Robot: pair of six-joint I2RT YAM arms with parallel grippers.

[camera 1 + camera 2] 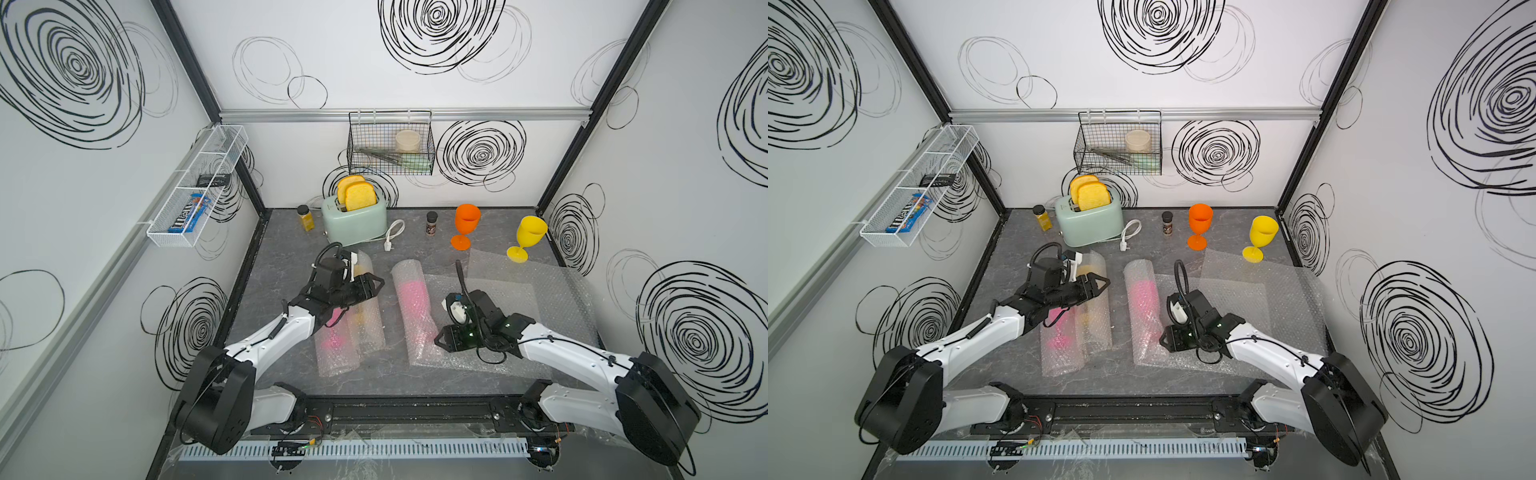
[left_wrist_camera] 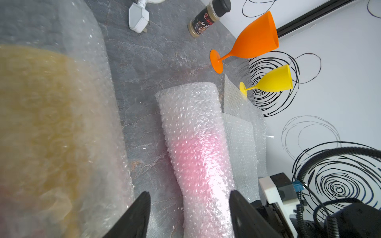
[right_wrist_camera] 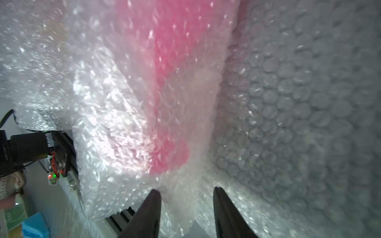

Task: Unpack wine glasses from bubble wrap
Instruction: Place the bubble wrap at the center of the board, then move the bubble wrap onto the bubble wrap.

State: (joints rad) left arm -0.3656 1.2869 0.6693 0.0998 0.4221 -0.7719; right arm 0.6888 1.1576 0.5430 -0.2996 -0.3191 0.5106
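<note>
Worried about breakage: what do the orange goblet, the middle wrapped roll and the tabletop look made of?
Orange goblet: probably plastic, matte, opaque, evenly coloured. Middle roll: clear glossy bubble film, pink showing through. Tabletop: grey veined stone look, possibly laminate.

Left gripper (image 2: 189, 192): jaws apart, gripping nothing; a pink-tinted bubble wrap roll (image 2: 198, 148) lies beyond them. A yellow-tinted roll (image 2: 51, 123) lies beside it; the orange glass (image 2: 254, 41) and yellow glass (image 2: 275, 81) stand unwrapped near the wall (image 2: 340, 92).
</note>
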